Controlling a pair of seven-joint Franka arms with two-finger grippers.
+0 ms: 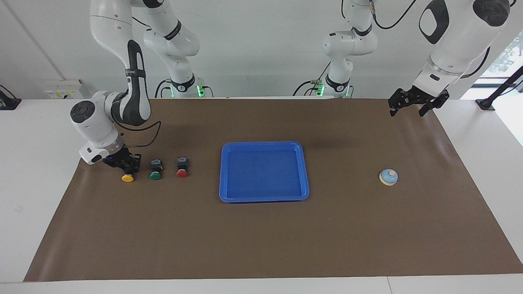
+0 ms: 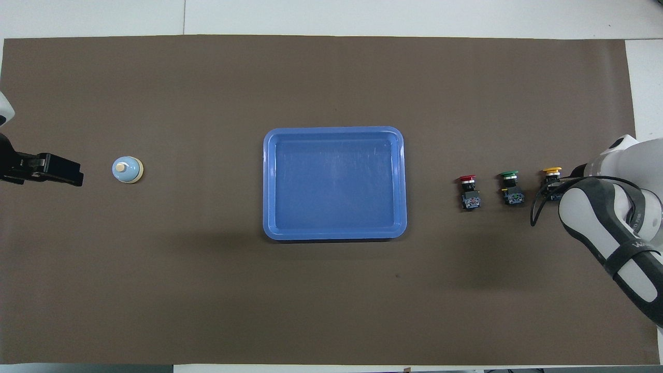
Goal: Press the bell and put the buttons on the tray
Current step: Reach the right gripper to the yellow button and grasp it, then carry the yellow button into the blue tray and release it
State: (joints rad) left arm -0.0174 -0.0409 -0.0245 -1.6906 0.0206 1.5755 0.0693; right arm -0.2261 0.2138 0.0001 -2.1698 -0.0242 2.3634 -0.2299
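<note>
Right end effector (image 1: 127,165): closed on the black body of the yellow button (image 1: 128,177), at the right arm's end of the desk (image 1: 261,245).
Left end effector (image 1: 412,105): held open, raised over the middle of the desk's left end.
Green button (image 1: 155,175), red button (image 1: 182,172): lined up beside the yellow one.
Tray (image 1: 264,198): mid-desk.
Bell (image 1: 388,177): near the left arm's end.
</note>
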